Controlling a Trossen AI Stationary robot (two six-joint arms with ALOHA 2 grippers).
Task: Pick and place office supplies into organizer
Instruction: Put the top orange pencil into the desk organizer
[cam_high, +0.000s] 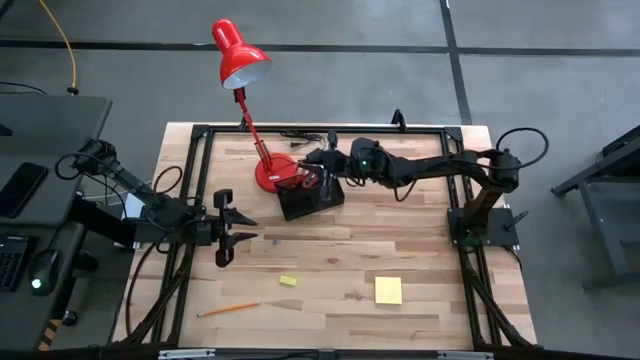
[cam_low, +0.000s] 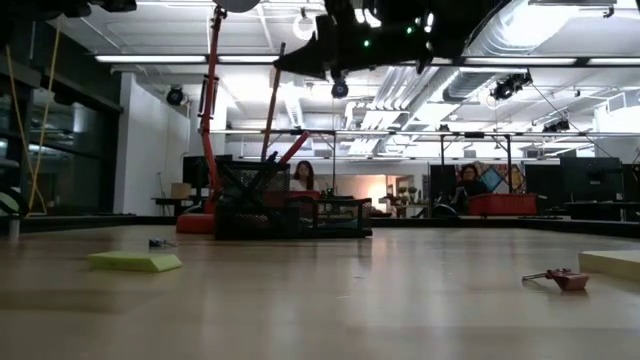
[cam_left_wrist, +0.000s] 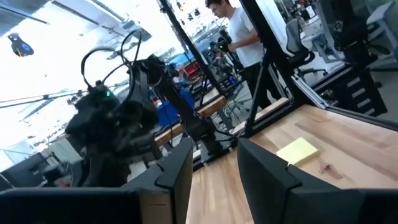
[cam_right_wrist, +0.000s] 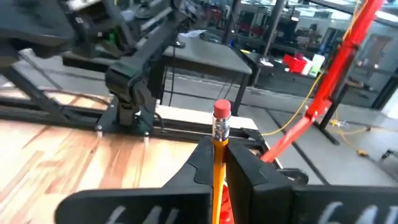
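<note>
The right hand (cam_right_wrist: 219, 163) pinches an orange pencil (cam_right_wrist: 219, 146) above the black organizer (cam_high: 311, 198). The left hand (cam_high: 243, 229) hovers spread over the counter (cam_high: 400, 250).

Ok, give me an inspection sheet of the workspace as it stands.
Surface: wooden table, black frame.
Job's things: organizer beside the lamp base; pencil; second pencil; yellow pad; small yellow-green piece.
Clutter: red desk lamp.
Grippers: right end effector shut on pencil above organizer; left end effector open, empty.
Cables: yellow cable on floor.
Surroundings: person beyond the table.
</note>
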